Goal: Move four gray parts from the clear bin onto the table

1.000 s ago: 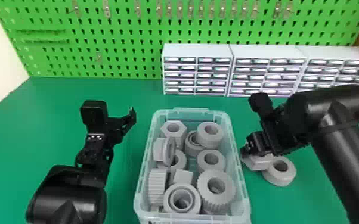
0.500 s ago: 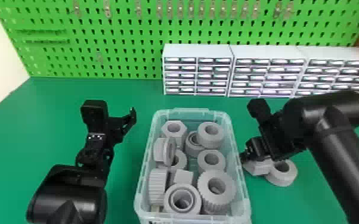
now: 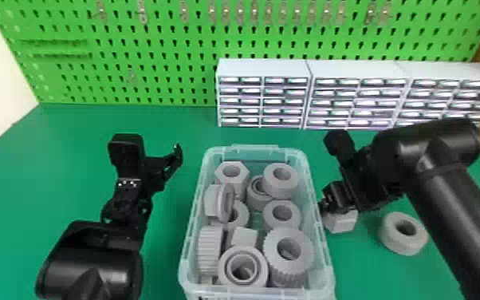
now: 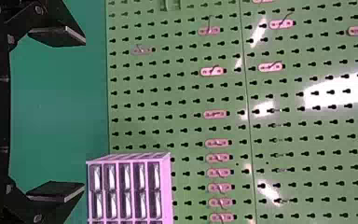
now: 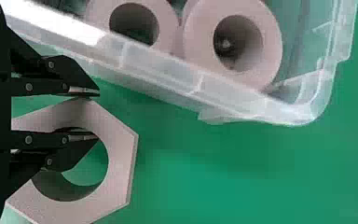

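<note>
1. While the right gripper (image 3: 324, 204) is held low, just outside the right wall of the clear bin (image 3: 255, 150), the six-sided nut (image 3: 341, 224) is pinched in it.
2. Right gripper state: fingers parted by about the thickness of the nut's wall. One finger is set inside the hole, the other is laid along an outer flat, as seen in the right wrist view. Wall caught between the two.
3. Nut position: at the fingertips, between bin and loose ring (image 3: 400, 245), hole face turned toward the wrist camera. Bin wall is near, nut outside it. Whether the nut's weight is carried by the table (image 3: 71, 159) cannot be told.
4. Loose ring: laid on the table to the right of the nut, apart from it, hole up.
5. Left gripper (image 3: 151, 149): parked left of the bin, above the table. Fingers spread wide, nothing held.
6. In the bin: gray parts, loosely piled. Another nut (image 3: 232, 186) is seated at the back left; a plain ring (image 3: 279, 191) at the back right; a ridged ring (image 3: 287, 271) at the front right.
7. Behind: small drawer units (image 3: 263, 68) are lined up against the green pegboard (image 3: 151, 87), toward the right.
</note>
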